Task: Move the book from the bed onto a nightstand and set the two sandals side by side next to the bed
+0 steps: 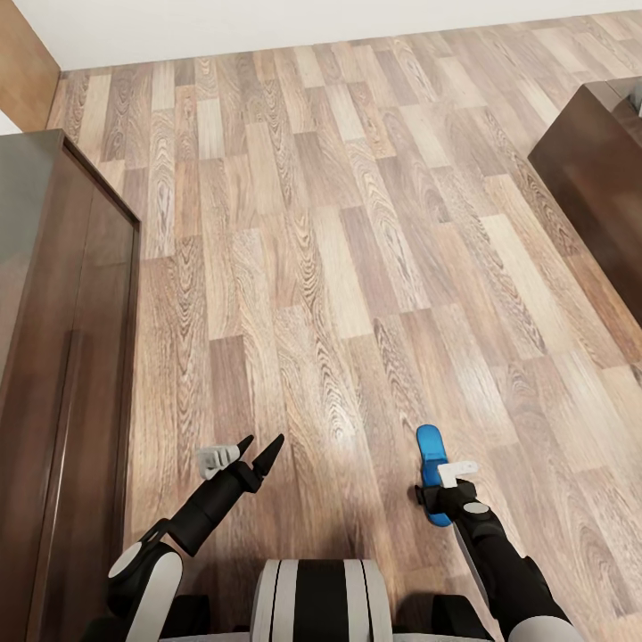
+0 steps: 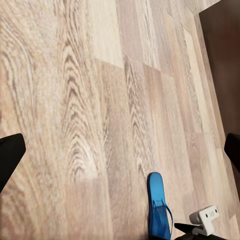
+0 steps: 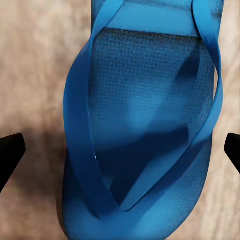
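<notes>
Head view: the bright-blue flat sandal [image 1: 432, 464] lies on the wood-plank floor [image 1: 339, 250], under the right gripper [image 1: 443, 501]; the left gripper [image 1: 257, 448] is spread, well to the left of the sandal, near a dark-brown wooden cabinet [image 1: 53, 357].

Left wrist view: the sandal [image 2: 158, 205] rests on the floor.

Right wrist view: black fingertips [image 3: 10, 152] stand spread either side of the sandal [image 3: 145, 145], apart from it.

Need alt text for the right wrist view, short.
A bright-blue sandal seen close up from above, its blue straps meeting in a V, lying over a wood-plank floor. The dark tips of the right hand sit at both side edges of the picture, spread wide, the sandal between them.
</notes>
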Controlling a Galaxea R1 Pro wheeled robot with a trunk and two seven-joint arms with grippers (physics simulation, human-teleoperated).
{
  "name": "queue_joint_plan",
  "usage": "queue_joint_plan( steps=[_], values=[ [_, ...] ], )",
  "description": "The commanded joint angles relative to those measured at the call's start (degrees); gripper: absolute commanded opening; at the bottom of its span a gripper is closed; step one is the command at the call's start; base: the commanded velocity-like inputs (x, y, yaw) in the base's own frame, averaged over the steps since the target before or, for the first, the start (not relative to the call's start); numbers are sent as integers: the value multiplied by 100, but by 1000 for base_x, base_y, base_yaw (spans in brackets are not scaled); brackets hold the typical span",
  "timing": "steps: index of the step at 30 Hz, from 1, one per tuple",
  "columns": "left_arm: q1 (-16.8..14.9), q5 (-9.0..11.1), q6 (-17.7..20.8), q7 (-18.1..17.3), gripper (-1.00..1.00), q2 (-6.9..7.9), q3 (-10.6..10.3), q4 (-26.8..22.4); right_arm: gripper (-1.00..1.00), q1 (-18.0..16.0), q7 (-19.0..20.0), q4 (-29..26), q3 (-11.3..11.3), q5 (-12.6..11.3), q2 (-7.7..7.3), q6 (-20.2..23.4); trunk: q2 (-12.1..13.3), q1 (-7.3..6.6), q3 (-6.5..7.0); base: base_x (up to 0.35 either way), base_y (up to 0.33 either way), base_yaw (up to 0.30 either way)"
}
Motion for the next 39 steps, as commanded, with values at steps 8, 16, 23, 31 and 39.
queue_joint_plan(
  steps=[8, 16, 23, 31, 39],
  values=[
    [-2, 60, 55, -11, 100, -3, 10, -10, 100, -1, 40, -10, -11, 60, 2, 31, -1, -1, -3, 0, 0, 0],
    [-2, 61, 55, -11, 100, -3, 10, -10, -100, -1, 41, -12, -11, 54, 2, 36, -1, -1, -3, 0, 0, 0],
    [-2, 59, 55, -18, 100, -3, 10, -10, -100, -1, 41, -18, -18, 51, 2, 45, -1, -1, -3, 0, 0, 0],
    [-2, 61, 55, -19, 100, 0, 24, -26, -100, -1, 41, -18, -16, 51, 2, 47, -1, -1, -3, 0, 0, 0],
    [-2, 61, 62, -11, 100, 6, 28, -28, -100, -1, 39, -18, -12, 51, 2, 46, 0, -3, 19, 0, 0, 0]
  ],
)
